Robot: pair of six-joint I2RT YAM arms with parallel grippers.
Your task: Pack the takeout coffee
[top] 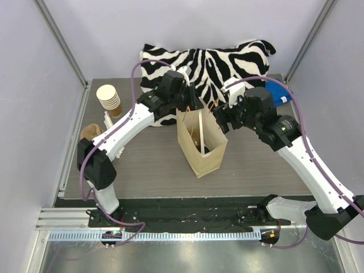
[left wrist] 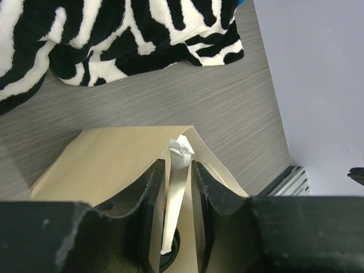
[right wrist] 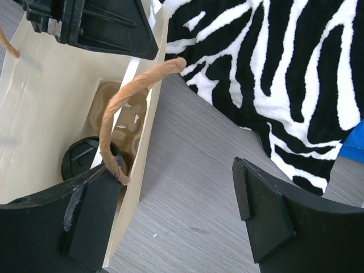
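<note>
Coffee cup (right wrist: 85,160) stands deep inside the paper bag (top: 193,156), frame centre; probably light and squashable, best held gently round its sides. Left claw (left wrist: 177,173) straddles a white paper-wrapped straw, pinch unclear; right claw (right wrist: 170,185) gapes alongside.

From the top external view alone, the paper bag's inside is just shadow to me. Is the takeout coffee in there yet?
Observer: Yes; the right wrist view shows the takeout coffee, black lid up, deep inside the paper bag.
Reviewer: What is the left tool doing at the rim?
Observer: Its fingers flank a white paper-wrapped straw; contact is unclear.
Reviewer: And the right tool?
Observer: Open, fingers wide apart, the bag's twisted handle beside one finger.
</note>
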